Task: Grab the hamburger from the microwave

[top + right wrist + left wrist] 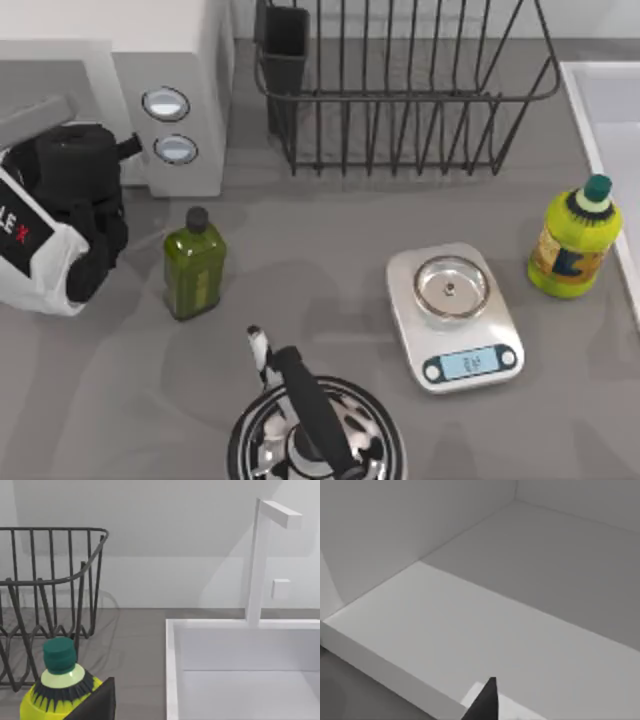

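Observation:
The microwave [170, 70] stands at the table's back left, its panel with two round knobs [166, 103] facing the middle. My left arm [70, 215] hangs just in front of it, at the left edge. In the left wrist view the microwave's bare white inner floor [485, 625] and walls spread out close ahead, and a dark piece of my left gripper [487, 700] sticks in over the front lip. The hamburger is out of view. A dark piece of my right gripper [95, 702] shows beside a yellow bottle [60, 687].
An olive-green bottle [194, 265] stands right of my left arm. A black wire dish rack [400, 90] fills the back middle. A kitchen scale [455, 315], a yellow bottle [575, 240] and a metal kettle [315, 430] stand nearer the front. A white sink [615, 130] lies at the right.

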Tool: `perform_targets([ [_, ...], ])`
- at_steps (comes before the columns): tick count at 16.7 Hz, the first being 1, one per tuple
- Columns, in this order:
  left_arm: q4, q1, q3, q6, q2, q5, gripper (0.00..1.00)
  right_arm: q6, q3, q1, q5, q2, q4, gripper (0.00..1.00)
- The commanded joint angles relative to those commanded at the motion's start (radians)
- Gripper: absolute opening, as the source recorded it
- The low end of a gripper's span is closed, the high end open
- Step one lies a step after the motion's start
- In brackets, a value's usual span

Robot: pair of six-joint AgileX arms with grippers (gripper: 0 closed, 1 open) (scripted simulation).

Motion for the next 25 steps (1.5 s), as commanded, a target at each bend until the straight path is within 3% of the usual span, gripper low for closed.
perform_targets([
  [7,0.027,-0.053,-0.04,-0.003,0.038,0.003,0.0,0.0,0.0,0.0,0.0,0.0,0.0,1.0],
  [20,0.027,-0.053,-0.04,-0.003,0.038,0.003,0.98,0.0,0.0,0.0,0.0,0.0,0.0,1.0],
  [25,0.027,-0.053,-0.04,-0.003,0.038,0.003,1.0,0.0,0.0,0.0,0.0,0.0,0.0,1.0],
])
